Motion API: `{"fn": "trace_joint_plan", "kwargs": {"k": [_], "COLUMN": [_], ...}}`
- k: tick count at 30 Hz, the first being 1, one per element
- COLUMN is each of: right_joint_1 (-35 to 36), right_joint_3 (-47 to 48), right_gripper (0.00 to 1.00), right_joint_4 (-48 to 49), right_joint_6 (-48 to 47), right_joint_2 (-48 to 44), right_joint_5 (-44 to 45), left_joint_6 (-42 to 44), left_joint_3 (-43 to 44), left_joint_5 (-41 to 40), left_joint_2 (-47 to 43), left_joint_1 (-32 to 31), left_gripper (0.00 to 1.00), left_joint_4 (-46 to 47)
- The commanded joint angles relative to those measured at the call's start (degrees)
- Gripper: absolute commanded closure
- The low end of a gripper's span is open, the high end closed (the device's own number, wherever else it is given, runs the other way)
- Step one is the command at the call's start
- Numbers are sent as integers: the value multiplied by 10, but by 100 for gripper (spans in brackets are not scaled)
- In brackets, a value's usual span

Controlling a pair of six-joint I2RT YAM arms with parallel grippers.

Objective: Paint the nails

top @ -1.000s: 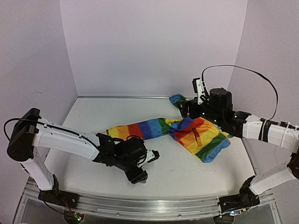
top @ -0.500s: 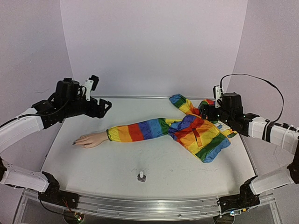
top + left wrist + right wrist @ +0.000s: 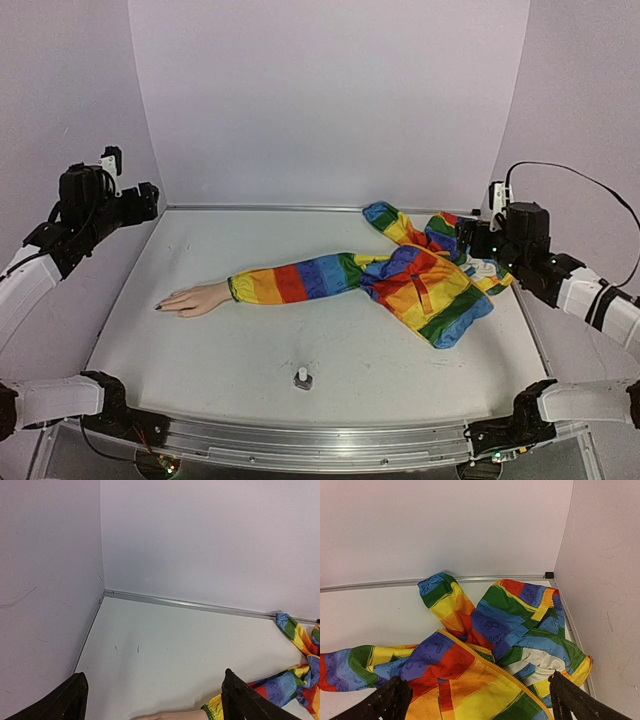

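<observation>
Black left claw (image 3: 150, 201), farther back

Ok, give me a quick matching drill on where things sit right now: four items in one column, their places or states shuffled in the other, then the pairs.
Column one
1. mannequin hand
2. polish bottle
3. rainbow jacket
4. left gripper

Column two
A. standing alone near the front of the table
B. up by the left wall, open, holding nothing
C. bunched on the right side
D. lying flat left of centre, pointing left

Pairs: 1-D, 2-A, 3-C, 4-B
</observation>
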Motion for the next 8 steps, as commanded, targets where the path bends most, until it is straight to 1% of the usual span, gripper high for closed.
{"fn": "trace_joint_plan", "kwargs": {"k": [1,8], "right_joint_1": [-1,-1], "right_joint_3": [7,-5], "right_gripper": [2,2], "right_joint_4": [14,32], "right_joint_6": [-6,-4], "right_joint_2": [-21,-63], "right_joint_5": [26,15], "left_joint_6": [-2,7], "left_joint_3": [-3,-4], "left_joint_5": [-17,-18], "left_joint_2": [-4,-11], "left_joint_1": [1,0], "left_gripper": [6,6], "left_joint_4": [25,27]}}
